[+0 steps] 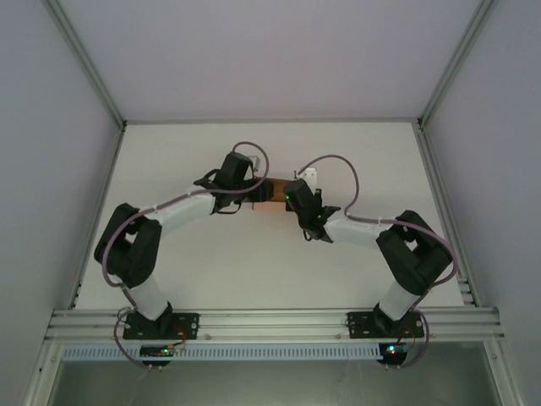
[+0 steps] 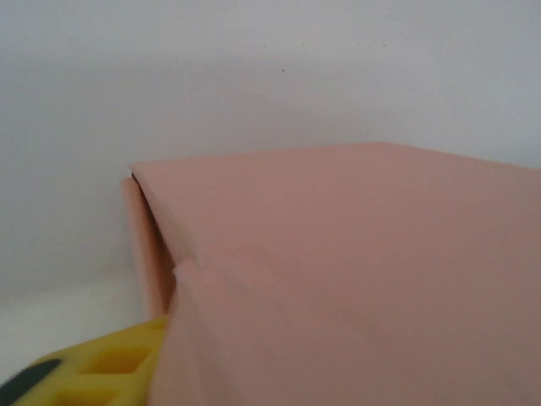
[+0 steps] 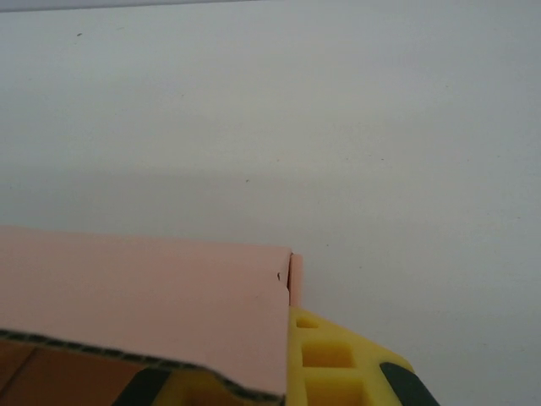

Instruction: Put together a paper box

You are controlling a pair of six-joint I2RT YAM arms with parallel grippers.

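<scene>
The salmon-pink paper box (image 1: 269, 193) sits mid-table between both arms. My left gripper (image 1: 252, 190) is against its left end. In the left wrist view the box (image 2: 355, 271) is folded into shape, with a side wall seen at its left. One yellow finger (image 2: 110, 364) shows at its lower left and the other is hidden. My right gripper (image 1: 292, 196) is at the box's right end. In the right wrist view a pink panel (image 3: 144, 288) covers one finger, the other yellow finger (image 3: 338, 364) lies just beyond the panel's edge, and the gripper (image 3: 283, 355) is shut on that wall.
The white table (image 1: 270, 271) is enclosed by pale walls and metal frame posts (image 1: 84, 63). An aluminium rail (image 1: 270, 323) carrying both arm bases runs along the near edge. Cables loop above each wrist (image 1: 338, 165).
</scene>
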